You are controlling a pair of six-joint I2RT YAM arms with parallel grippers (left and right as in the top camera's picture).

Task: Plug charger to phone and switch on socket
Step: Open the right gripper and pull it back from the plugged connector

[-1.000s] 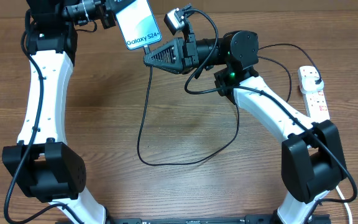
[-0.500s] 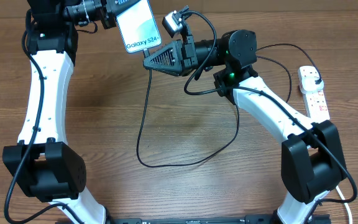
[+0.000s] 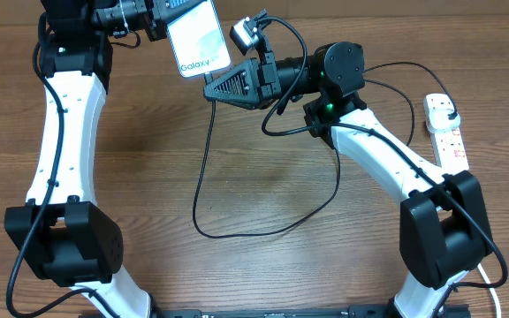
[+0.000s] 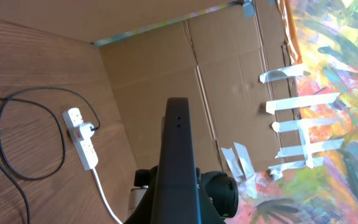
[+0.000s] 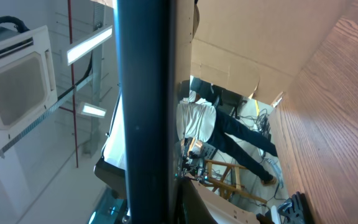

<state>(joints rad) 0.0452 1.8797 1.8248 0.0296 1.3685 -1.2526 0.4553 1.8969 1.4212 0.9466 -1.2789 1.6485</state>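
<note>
One slim phone (image 3: 198,37), pale lit screen, "Galaxy" lettering

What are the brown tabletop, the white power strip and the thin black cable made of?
Brown tabletop: wood or wood-look laminate, matt; grain lines show. White rectangular power strip: hard, smooth plastic, by its moulded shape. Thin black charger cable: likely rubbery sheath, since it lies in soft loops.

Both arms stretched toward the worktop's (image 3: 148,168) far edge; left pincer (image 3: 161,16) and right pincer (image 3: 210,88) were clamped shut, near each other.
</note>
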